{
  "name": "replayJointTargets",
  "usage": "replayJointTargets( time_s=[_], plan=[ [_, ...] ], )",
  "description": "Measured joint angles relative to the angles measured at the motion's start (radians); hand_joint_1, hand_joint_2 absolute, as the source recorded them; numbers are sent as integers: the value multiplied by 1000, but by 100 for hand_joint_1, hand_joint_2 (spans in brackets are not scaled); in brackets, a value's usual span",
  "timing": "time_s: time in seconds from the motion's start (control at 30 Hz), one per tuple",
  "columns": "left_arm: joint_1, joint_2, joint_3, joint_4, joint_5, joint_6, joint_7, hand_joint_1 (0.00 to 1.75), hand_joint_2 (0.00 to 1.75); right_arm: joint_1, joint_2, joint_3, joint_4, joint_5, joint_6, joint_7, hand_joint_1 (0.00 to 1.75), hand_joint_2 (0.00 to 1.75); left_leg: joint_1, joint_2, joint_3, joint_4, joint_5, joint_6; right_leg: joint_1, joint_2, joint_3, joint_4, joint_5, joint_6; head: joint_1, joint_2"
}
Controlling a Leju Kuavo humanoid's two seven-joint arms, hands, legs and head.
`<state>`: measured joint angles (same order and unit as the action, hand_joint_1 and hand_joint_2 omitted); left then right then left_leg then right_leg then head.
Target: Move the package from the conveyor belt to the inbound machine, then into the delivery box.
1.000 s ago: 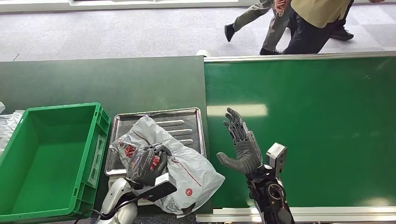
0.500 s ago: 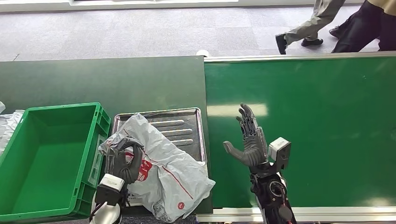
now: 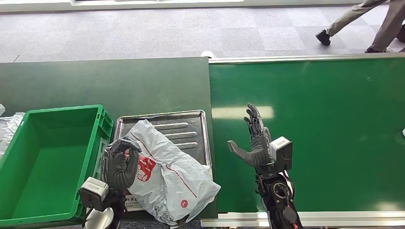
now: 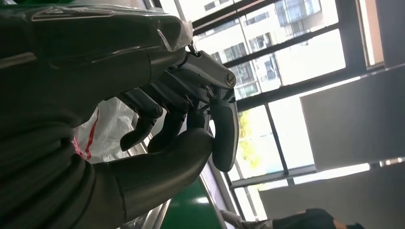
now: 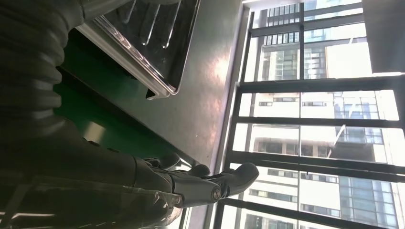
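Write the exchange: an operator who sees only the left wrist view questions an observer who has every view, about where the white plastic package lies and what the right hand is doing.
Operator: I see curled fingers and some white plastic. Where does it lie?
Observer: The white plastic package lies on the ribbed silver metal tray, its near end hanging over the tray's edge. The left hand grips its left edge.
Operator: And the other hand?
Observer: The right hand is held up over the green conveyor belt, fingers spread, holding nothing.
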<state>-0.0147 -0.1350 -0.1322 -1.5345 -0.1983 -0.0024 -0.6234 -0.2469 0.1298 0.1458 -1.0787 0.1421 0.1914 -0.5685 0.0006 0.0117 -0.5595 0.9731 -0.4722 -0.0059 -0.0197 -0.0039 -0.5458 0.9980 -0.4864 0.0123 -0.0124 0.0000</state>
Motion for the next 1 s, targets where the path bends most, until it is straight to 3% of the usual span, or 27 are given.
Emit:
replayJointTargets(
  time_s=[0.27, 0.47, 0.63, 1.0],
  plan=[
    [5, 8, -29, -12, -91, -56, 8, 0, 175, -3, 2, 2, 3, 22, -6, 3, 0, 175, 0, 0, 0, 0, 0, 0, 0, 0, 0, 0, 0, 0, 0, 0],
    [6, 15, -52, -12, -218, 1, 49, 0, 175, -10, -1, 24, 3, 135, -104, 28, 0, 175, 0, 0, 0, 0, 0, 0, 0, 0, 0, 0, 0, 0, 0, 0],
    [2, 22, -67, -6, -268, -6, 60, 0, 175, -16, -3, 24, 3, 143, -95, 32, 0, 175, 0, 0, 0, 0, 0, 0, 0, 0, 0, 0, 0, 0, 0, 0],
    [-44, 60, -168, 85, -564, -71, 157, 0, 175, -30, -7, 23, 24, 166, -76, 26, 0, 175, 0, 0, 0, 0, 0, 0, 0, 0, -1, 0, 0, 0, 0, 0]
  ],
)
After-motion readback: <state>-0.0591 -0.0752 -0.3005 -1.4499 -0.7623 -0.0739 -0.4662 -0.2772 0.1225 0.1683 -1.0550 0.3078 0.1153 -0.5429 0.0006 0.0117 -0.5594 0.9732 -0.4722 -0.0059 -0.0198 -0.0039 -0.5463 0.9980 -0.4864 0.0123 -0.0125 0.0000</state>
